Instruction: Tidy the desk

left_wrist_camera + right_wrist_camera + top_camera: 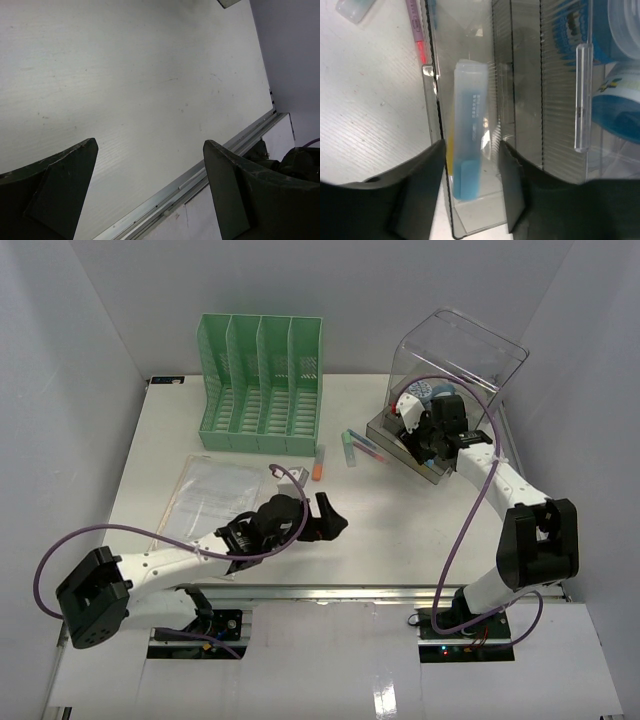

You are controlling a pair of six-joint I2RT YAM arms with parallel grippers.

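Our right gripper (471, 150) stands parted around the blue highlighter (469, 100) in the organizer (540, 100); we should rise straight up. Left gripper (150, 144) gapes empty.

Even light casts soft shadows on the desk (400, 510).

text: none legible | blue marker (467, 135): print blurred | paper sheet (210, 490): print too small
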